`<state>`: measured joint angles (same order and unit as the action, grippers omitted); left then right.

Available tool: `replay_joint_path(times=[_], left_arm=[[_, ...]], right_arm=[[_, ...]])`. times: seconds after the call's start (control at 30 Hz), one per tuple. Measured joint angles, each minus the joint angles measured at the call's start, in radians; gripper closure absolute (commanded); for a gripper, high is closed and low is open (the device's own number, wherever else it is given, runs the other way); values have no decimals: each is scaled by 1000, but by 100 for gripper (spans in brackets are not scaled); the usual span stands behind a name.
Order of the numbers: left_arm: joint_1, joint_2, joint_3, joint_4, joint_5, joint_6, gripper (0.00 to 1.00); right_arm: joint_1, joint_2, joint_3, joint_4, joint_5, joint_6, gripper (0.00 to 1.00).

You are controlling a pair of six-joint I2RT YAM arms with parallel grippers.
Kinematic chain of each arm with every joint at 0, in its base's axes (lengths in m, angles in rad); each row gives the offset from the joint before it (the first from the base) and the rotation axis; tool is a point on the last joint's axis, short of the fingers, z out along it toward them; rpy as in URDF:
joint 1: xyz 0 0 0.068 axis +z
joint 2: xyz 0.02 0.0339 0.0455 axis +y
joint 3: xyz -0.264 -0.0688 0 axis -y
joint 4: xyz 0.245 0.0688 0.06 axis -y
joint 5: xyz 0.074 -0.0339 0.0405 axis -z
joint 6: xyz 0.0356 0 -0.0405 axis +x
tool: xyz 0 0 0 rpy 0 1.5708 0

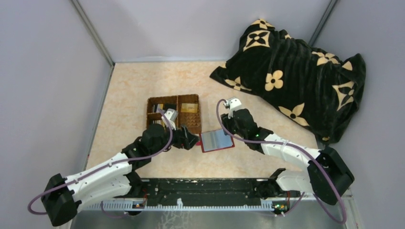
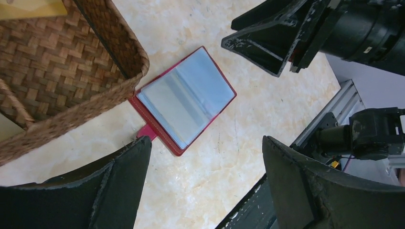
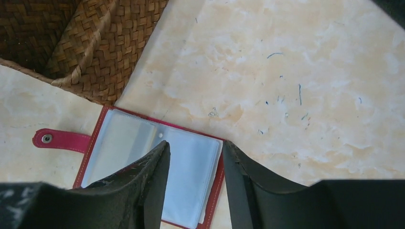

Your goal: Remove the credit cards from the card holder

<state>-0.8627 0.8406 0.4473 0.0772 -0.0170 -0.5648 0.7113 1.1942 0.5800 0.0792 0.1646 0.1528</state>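
The red card holder (image 1: pixel 217 140) lies open and flat on the table, its clear bluish pockets up. It also shows in the left wrist view (image 2: pixel 186 100) and the right wrist view (image 3: pixel 119 148). Its snap tab (image 3: pixel 52 139) points left. No card shows in the pockets I see. Credit cards lie in the wicker basket: a tan one (image 1: pixel 189 108), dark ones (image 1: pixel 160 109) and a yellow one (image 2: pixel 28 7). My left gripper (image 1: pixel 193 141) is open and empty at the holder's left edge. My right gripper (image 3: pixel 193 152) is closing, its fingers astride the holder's right page.
The brown wicker divided basket (image 1: pixel 173 113) stands just behind and left of the holder, its corner nearly touching it (image 2: pixel 129 57). A black blanket with tan flowers (image 1: pixel 296 71) is heaped at the back right. Grey walls close in the table. A metal rail (image 1: pixel 205 193) runs along the near edge.
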Motion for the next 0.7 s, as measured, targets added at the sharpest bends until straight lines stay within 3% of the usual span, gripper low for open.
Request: replay_joint_path(times=[0.1,0.13,0.2,0.23,0.43,0.67,0.7], left_arm=[[-4,40,-30,44,19,-23,9],[-6,55,-44,58,23,-28,9],[-10,87,-70,82,31,-39,10],[-13,108,-86,97,33,-45,10],[-46,216,-189,188,19,-86,9],[-33,225,-189,154,-154,-93,7],[-16,232,-174,142,-169,-89,7]], right_arm=[[0,-10,-18,-3,0,16,59],[0,-8,-18,-14,0,21,67],[0,1,-18,-22,2,35,93],[0,11,-16,-21,3,40,100],[0,120,44,-58,-1,53,100],[0,129,56,-57,-30,66,100],[0,129,55,-55,-37,69,96]])
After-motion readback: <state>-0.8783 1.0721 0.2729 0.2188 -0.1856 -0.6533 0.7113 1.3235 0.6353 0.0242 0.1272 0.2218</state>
